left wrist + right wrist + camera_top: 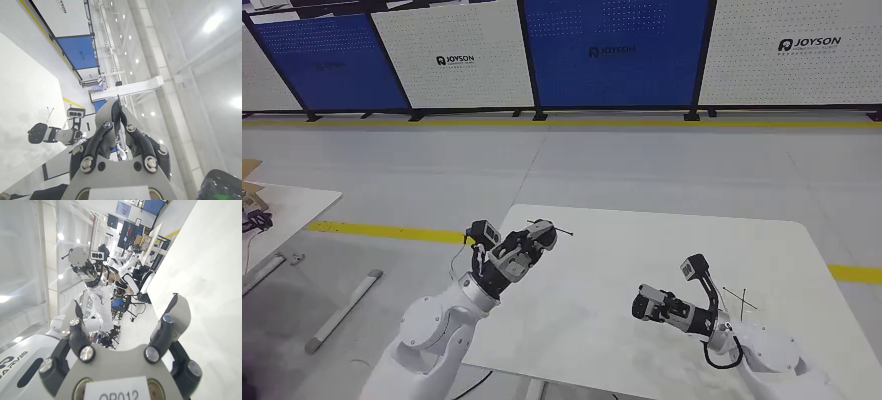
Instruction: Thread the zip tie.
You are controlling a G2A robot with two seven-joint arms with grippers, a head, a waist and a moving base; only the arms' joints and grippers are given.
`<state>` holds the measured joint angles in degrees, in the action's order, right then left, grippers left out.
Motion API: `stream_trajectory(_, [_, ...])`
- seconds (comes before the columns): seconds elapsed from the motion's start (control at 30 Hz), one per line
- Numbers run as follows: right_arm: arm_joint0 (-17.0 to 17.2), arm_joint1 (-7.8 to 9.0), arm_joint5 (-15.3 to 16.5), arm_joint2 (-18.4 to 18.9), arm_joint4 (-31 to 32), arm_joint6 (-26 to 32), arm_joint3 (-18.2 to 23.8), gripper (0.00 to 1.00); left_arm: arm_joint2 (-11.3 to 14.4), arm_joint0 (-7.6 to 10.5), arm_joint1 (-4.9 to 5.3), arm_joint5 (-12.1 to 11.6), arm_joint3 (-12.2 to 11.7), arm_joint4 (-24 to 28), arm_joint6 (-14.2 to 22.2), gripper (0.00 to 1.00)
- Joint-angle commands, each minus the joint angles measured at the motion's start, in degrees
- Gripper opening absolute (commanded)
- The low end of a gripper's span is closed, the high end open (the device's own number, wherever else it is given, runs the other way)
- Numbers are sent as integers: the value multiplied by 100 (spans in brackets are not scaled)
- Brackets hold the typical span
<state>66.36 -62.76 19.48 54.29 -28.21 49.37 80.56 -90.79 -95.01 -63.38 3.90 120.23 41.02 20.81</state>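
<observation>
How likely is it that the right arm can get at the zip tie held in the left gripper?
Probably yes. The right gripper is open and faces the left gripper, which pinches the zip tie above the table; nothing lies between them.

The table (642, 260) top is white, matt and smooth, faintly scuffed. The left gripper (118, 111) and right gripper (125, 301) share brushed grey metal plates, glossy black plastic links and shiny bolts — the zip tie (562, 232) looks like thin black plastic.
</observation>
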Motion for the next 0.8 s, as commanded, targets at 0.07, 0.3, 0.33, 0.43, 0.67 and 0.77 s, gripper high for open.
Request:
stream_trajectory(0.07, [0,0,0,0,0,0,0,100,-104,47,-32,-258,10,-312,-804,0])
stream_trajectory(0.3, [0,0,0,0,0,0,0,100,-101,48,-33,-257,-5,-335,-822,0])
stream_trajectory(0.33, [0,0,0,0,0,0,0,100,-79,54,-34,-259,-37,-486,-870,0])
stream_trajectory(0.43, [0,0,0,0,0,0,0,100,156,52,-40,-182,-277,-929,-903,0])
stream_trajectory(0.67, [0,0,0,0,0,0,0,100,439,60,-37,-158,-720,-1639,-705,0])
stream_trajectory(0.77, [0,0,0,0,0,0,0,100,486,21,-34,44,-842,-1463,-425,0])
